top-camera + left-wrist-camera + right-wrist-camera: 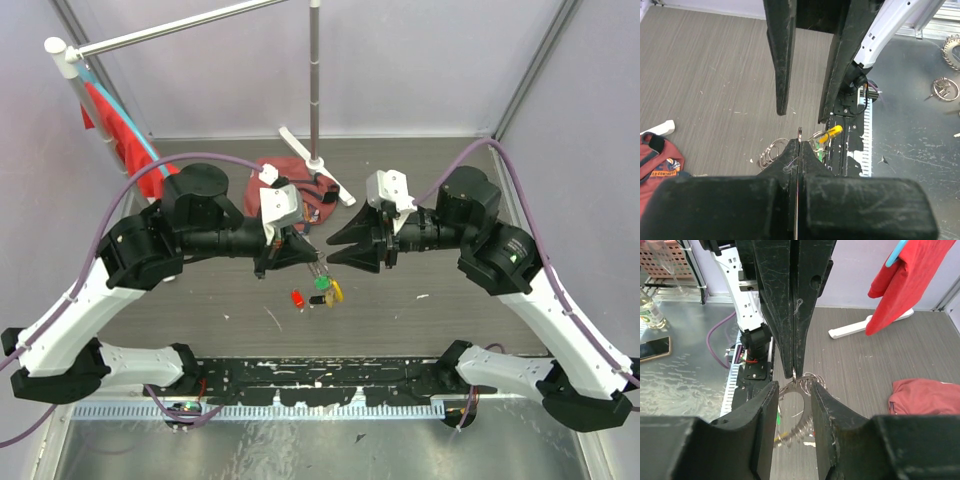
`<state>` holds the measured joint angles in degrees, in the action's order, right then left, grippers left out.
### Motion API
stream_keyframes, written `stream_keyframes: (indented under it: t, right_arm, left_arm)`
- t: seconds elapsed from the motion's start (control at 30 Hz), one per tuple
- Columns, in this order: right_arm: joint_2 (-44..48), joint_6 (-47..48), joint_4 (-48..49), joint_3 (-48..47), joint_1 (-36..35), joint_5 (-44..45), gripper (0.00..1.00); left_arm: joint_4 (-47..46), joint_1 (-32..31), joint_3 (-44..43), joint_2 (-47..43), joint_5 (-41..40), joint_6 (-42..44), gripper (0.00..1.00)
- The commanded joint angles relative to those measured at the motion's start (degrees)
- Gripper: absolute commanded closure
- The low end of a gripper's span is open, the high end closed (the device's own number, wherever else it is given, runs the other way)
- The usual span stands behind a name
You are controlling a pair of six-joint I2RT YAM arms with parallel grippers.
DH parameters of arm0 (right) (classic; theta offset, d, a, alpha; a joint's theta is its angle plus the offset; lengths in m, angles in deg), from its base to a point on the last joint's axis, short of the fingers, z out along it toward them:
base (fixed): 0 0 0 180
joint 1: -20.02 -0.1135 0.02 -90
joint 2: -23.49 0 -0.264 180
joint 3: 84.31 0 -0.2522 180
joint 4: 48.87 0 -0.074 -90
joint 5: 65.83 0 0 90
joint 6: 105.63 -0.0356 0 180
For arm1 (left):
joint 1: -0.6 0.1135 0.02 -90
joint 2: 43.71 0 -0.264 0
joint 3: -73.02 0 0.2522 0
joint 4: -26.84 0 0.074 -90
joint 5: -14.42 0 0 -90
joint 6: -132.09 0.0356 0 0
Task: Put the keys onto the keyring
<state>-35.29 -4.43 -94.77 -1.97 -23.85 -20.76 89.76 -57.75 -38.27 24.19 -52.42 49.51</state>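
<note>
- Pinches a thin silvery bit of the keyring (769, 150) in the left gripper (316, 264) at the middle of the top view, jaws pressed tight together.
- Faces the right gripper (338, 258) nose to nose across a small gap, the left arm coming in from the left of the frame and the right arm from the right.
- Holds the right gripper's jaws apart, one finger on either side of the wire loop at the lower centre of the right wrist view; cannot tell whether either finger touches the wire.
- Shows the coiled loops of the keyring just below and left of the closed jaw tips, at the lower centre of the left wrist view.
- Places the green key (322, 283) and the yellow key (335, 292) side by side just beneath the two grippers in the top view; cannot tell whether they hang from the wire or lie on the tabletop (220, 300).
- Puts the red key (297, 298) a little to the left of those two, on the tabletop.
- Has a red bag (285, 185) at the upper centre behind the grippers, beside the white foot of the pole stand (315, 100), and a red cloth (115, 130) hanging at the upper left.
</note>
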Motion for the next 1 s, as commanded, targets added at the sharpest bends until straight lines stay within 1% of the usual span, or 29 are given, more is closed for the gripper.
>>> stream_keyframes:
  t: [0.0,0.37,0.6,0.67,0.8,0.83,0.87,0.9,0.97]
  right_arm:
    - [-0.4,-1.7,3.5,0.4,-0.2,-2.1,0.62]
    - [-1.9,-2.1,3.3,0.0,-0.3,-4.4,0.66]
    - [-2.8,-1.9,2.9,0.0,-0.3,-5.5,0.72]
    - [-3.0,-2.0,3.0,-0.1,-0.3,-5.7,0.76]
    - [-3.2,-1.8,2.7,-0.2,-0.3,-5.8,0.88]
    - [-3.2,-1.7,2.6,-0.2,-0.3,-5.8,0.92]
    - [-3.2,-1.7,2.5,-0.2,-0.2,-5.8,0.97]
    - [-3.1,-1.5,2.6,-0.1,-0.2,-5.7,0.99]
    - [-2.6,-1.5,3.4,0.1,-0.2,-5.6,0.99]
  left_arm:
    - [-0.9,-0.2,-1.5,-0.1,2.4,0.1,1.0]
    - [-0.9,-0.2,-1.3,0.3,3.2,0.2,1.0]
    - [-1.3,-0.2,-1.3,0.3,3.2,0.2,1.0]
    - [-1.3,-0.2,-1.3,0.4,3.3,0.2,1.0]
    - [-1.5,-0.2,-1.1,0.2,3.3,0.2,1.0]
    - [-1.6,-0.2,-1.0,0.1,3.2,0.2,1.0]
    - [-1.6,-0.2,-0.9,-0.1,3.1,0.2,1.0]
    - [-1.6,-0.2,-0.8,-0.3,3.1,0.2,1.0]
    - [-3.2,-0.3,-0.1,-0.9,3.1,0.2,0.99]
